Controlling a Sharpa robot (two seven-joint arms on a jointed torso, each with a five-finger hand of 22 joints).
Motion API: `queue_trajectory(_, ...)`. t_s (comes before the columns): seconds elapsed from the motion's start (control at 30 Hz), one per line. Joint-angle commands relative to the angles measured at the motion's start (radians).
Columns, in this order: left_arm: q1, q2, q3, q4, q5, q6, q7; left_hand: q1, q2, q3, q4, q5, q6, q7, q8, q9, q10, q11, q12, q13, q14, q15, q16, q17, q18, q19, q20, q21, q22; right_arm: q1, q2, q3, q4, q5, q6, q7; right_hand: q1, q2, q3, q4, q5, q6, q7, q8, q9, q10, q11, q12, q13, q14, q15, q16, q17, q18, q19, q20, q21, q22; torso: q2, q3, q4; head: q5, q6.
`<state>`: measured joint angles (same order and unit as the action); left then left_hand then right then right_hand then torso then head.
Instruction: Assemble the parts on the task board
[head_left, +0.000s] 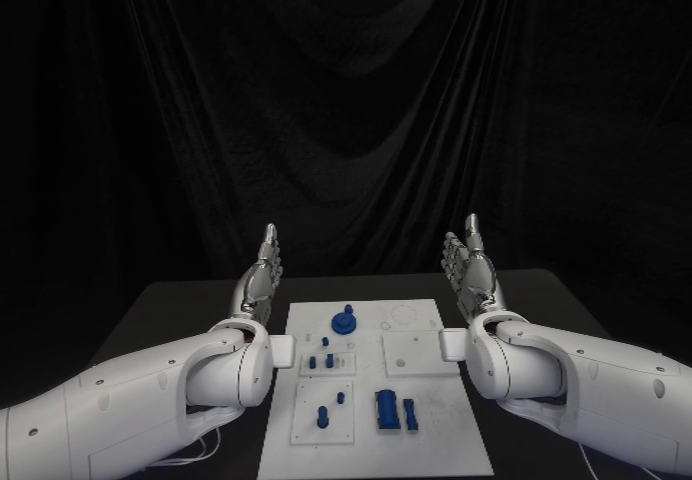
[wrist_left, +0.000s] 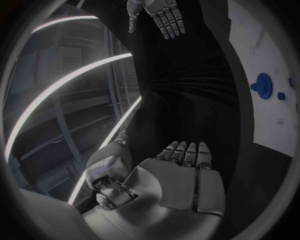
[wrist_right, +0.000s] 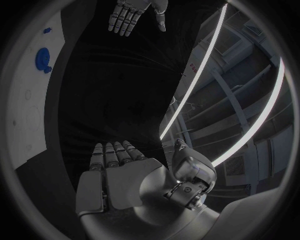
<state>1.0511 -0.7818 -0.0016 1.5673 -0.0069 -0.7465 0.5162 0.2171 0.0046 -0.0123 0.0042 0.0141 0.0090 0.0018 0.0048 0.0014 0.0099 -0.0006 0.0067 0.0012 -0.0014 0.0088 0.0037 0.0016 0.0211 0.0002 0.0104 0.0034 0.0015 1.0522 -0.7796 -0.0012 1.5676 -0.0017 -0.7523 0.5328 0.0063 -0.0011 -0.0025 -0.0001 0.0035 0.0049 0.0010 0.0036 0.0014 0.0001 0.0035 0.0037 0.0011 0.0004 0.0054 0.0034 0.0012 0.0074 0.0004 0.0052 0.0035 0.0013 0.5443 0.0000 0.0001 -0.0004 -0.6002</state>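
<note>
black-draped lab, task board (head_left: 433, 440)

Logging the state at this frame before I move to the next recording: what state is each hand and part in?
Left hand: open, fingers straight, raised beside the board, holding nothing.
Right hand: open, fingers straight, raised beside the board, holding nothing.
Task board: flat on the table, untouched.
Round blue part: on the board's far end.
Two long blue parts: side by side near the board's near end.

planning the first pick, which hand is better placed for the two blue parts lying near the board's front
Right, marginally: the two blue parts lie right of the task board centre, nearer the right hand. Both hands are open.
</note>
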Motion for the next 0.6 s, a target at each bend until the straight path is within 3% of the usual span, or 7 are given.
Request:
queue_trajectory(0.03,-0.001,0.002,0.002,0.003,0.007,-0.024,0.004,-0.071,-0.005,0.012,-0.004,-0.014,-0.009,-0.002,-0.005,-0.001,-0.01,0.001,-0.007,-0.001,0.001,-0.009,-0.004,-0.002,-0.021,0.0,-0.01,-0.003,-0.001,-0.002,0.0,0.001,0.002,0.002,-0.018,-0.013,-0.006,0.001,0.003,0.0,-0.003,-0.005,-0.001,-0.004,-0.001,0.0,-0.004,-0.004,-0.001,0.0,-0.005,-0.003,-0.001,-0.007,0.0,-0.005,-0.004,-0.001,0.0,0.0,-0.0001,0.0,0.0)
queue_trajectory(0.23,-0.001,0.002,0.002,0.003,0.007,-0.024,0.004,-0.101,-0.005,0.012,-0.004,-0.014,-0.009,-0.002,-0.005,-0.001,-0.01,0.001,-0.007,-0.001,0.001,-0.009,-0.004,-0.002,-0.021,0.0,-0.01,-0.003,-0.001,-0.002,0.0,0.001,0.002,0.002,-0.018,-0.013,-0.006,0.001,0.003,0.0,-0.003,-0.005,-0.001,-0.004,-0.001,0.0,-0.004,-0.004,-0.001,0.0,-0.005,-0.003,-0.001,-0.007,0.0,-0.005,-0.004,-0.001,0.0,0.0,-0.0001,0.0,0.0)
queue_trajectory(0.3,-0.001,0.002,0.002,0.003,0.007,-0.024,0.004,-0.141,-0.005,0.012,-0.004,-0.014,-0.009,-0.002,-0.005,-0.001,-0.01,0.001,-0.007,-0.001,0.001,-0.009,-0.004,-0.002,-0.021,0.0,-0.01,-0.003,-0.001,-0.002,0.0,0.001,0.002,0.002,-0.018,-0.013,-0.006,0.001,0.003,0.0,-0.003,-0.005,-0.001,-0.004,-0.001,0.0,-0.004,-0.004,-0.001,0.0,-0.005,-0.003,-0.001,-0.007,0.0,-0.005,-0.004,-0.001,0.0,0.0,-0.0001,0.0,0.0)
queue_trajectory(0.33,-0.001,0.002,0.002,0.003,0.007,-0.024,0.004,-0.217,-0.005,0.012,-0.004,-0.014,-0.009,-0.002,-0.005,-0.001,-0.01,0.001,-0.007,-0.001,0.001,-0.009,-0.004,-0.002,-0.021,0.0,-0.01,-0.003,-0.001,-0.002,0.0,0.001,0.002,0.002,-0.018,-0.013,-0.006,0.001,0.003,0.0,-0.003,-0.005,-0.001,-0.004,-0.001,0.0,-0.004,-0.004,-0.001,0.0,-0.005,-0.003,-0.001,-0.007,0.0,-0.005,-0.004,-0.001,0.0,0.0,-0.0001,0.0,0.0)
queue_trajectory(0.6,-0.001,0.002,0.002,0.003,0.007,-0.024,0.004,-0.217,-0.005,0.012,-0.004,-0.014,-0.009,-0.002,-0.005,-0.001,-0.01,0.001,-0.007,-0.001,0.001,-0.009,-0.004,-0.002,-0.021,0.0,-0.01,-0.003,-0.001,-0.002,0.0,0.001,0.002,0.002,-0.018,-0.013,-0.006,0.001,0.003,0.0,-0.003,-0.005,-0.001,-0.004,-0.001,0.0,-0.004,-0.004,-0.001,0.0,-0.005,-0.003,-0.001,-0.007,0.0,-0.005,-0.004,-0.001,0.0,0.0,-0.0001,0.0,0.0)
